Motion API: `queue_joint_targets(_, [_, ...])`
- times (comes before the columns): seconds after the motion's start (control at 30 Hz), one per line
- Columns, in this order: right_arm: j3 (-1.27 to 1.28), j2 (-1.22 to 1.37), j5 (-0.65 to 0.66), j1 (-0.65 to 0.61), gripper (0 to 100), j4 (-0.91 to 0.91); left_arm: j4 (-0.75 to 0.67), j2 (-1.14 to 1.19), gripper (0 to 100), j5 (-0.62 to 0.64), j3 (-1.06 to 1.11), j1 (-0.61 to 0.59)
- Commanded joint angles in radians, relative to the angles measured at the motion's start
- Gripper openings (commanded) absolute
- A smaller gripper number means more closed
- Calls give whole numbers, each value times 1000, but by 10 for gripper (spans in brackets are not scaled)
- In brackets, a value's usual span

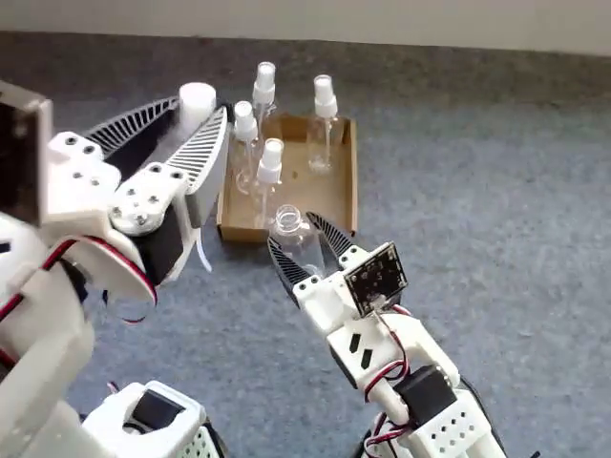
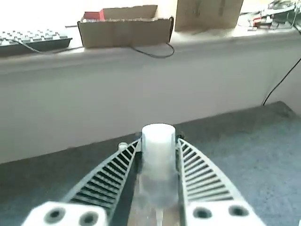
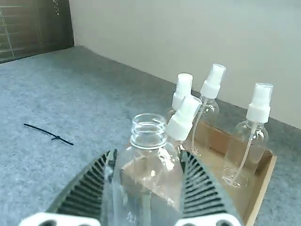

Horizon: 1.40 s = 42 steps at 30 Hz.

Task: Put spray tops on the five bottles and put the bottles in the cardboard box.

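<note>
A shallow cardboard box lies on the grey carpet, and several clear bottles with white spray tops stand upright in it. My right gripper is at the box's near edge, shut on a clear bottle whose neck is bare. In the right wrist view this bottle stands upright between the fingers, with the capped bottles and the box behind it. My left gripper hangs above the box's left side, shut on a white spray top. That spray top points upward in the left wrist view.
Open grey carpet stretches to the right of the box. A thin black tie lies on the carpet away from the box. A white wall runs along the far side, with a ledge of boxes and a keyboard above it.
</note>
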Motion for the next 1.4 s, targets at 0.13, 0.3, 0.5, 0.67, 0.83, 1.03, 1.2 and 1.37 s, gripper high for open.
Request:
queue_joint_targets(0.13, [-58, -21, -23, 12, 5, -24, -669, -31, 53, -3, 447, 108])
queue_joint_targets(0.3, [-54, -22, -23, 18, 5, -24, -795, -33, 53, -5, 615, 137])
queue_joint_targets(0.5, [-51, -22, -23, 18, 5, -25, -799, -90, 53, -5, 627, 137])
queue_joint_targets(0.67, [-54, -16, -23, 18, 5, -25, -799, -176, 53, -75, 699, 137])
queue_joint_targets(0.83, [-56, -16, -23, 18, 5, -25, -801, -234, 53, -75, 777, 137])
queue_joint_targets(1.03, [-54, -16, -23, 18, 5, -25, -807, -245, 53, -71, 854, 150])
queue_joint_targets(1.2, [-54, -18, -23, 18, 5, -25, -801, -239, 53, -38, 863, 189])
queue_joint_targets(1.37, [-53, -21, -23, 18, 5, -25, -806, -245, 53, -38, 903, 188])
